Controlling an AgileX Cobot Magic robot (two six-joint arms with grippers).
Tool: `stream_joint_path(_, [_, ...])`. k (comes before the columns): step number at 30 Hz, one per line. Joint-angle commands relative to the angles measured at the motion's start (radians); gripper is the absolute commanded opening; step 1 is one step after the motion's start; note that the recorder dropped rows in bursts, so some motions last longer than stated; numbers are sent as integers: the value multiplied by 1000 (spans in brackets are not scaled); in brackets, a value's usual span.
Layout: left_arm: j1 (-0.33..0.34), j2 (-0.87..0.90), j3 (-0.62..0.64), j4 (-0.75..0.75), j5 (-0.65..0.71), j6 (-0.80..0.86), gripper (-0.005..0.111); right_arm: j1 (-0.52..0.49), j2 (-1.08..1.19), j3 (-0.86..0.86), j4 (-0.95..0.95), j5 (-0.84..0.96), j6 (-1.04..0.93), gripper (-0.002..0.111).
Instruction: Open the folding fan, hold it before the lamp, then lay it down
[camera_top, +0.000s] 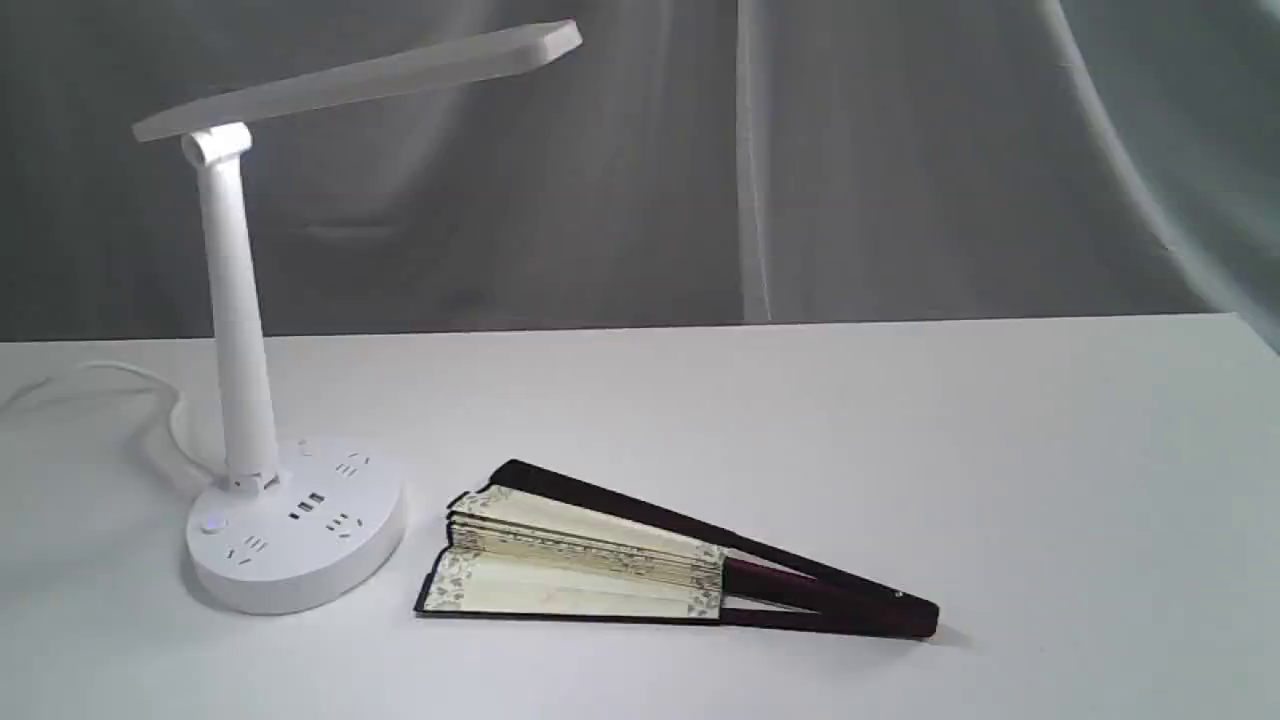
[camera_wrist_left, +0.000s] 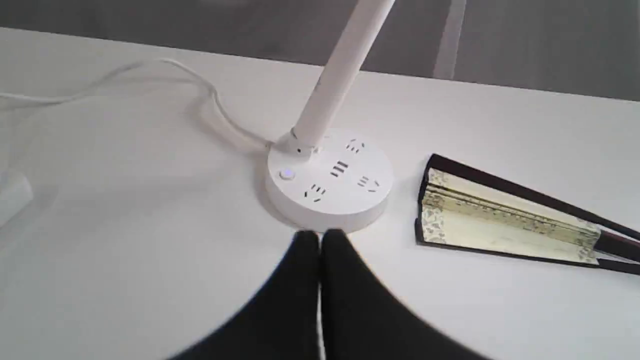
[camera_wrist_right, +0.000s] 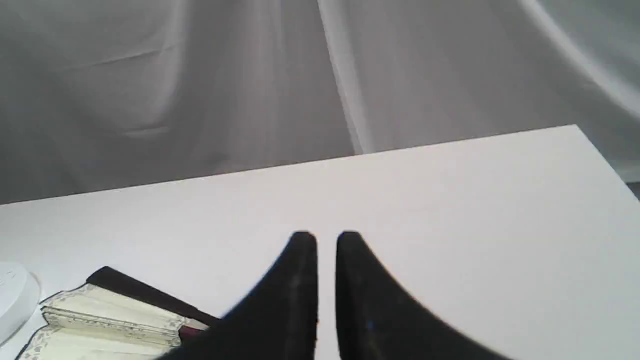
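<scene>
On the table, just beside the base of the lamp, the folding fan lies barely spread, leaf end lampward and pivot end toward the right gripper (slightly apart, empty, nearer I'd say), while the left gripper is pinched together.

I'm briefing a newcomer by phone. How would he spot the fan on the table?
Find the white desk lamp on the white table. Beside its round base lies the fan, only slightly spread. Its maroon sticks and cream pleats stand out against the white.
</scene>
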Motion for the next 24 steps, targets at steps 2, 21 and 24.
stream_joint_path(2, [3, 83, -4, -29, -58, 9, 0, 3, 127, -64, 10, 26, -10, 7])
stream_joint_path(21, [1, 512, -4, -283, -101, 240, 0, 30, 631, -272, 206, 185, -287, 8])
stream_joint_path(24, [1, 557, -23, -283, -64, 263, 0, 52, 677, -272, 223, 184, -314, 8])
